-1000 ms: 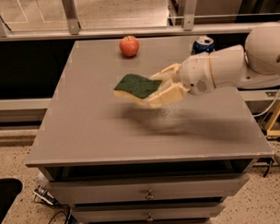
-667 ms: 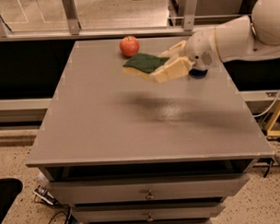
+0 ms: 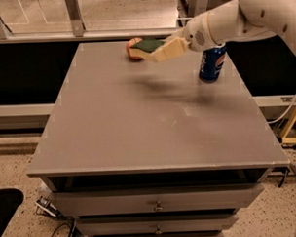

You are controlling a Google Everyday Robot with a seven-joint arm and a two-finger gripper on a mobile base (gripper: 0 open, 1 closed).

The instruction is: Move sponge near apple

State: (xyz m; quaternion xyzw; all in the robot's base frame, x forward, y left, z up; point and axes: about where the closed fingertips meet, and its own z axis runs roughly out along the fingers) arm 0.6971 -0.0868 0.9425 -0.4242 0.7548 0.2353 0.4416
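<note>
Above the table's 12 o'clock side, the gripper grasps the sponge, the apple at its 9 o'clock.

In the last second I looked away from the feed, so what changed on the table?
The gripper, shut on the sponge, carried it from mid-table toward the far edge, up to the apple, which the sponge now partly hides. The sponge is still held, raised above the table. The apple and the can stayed put.
</note>
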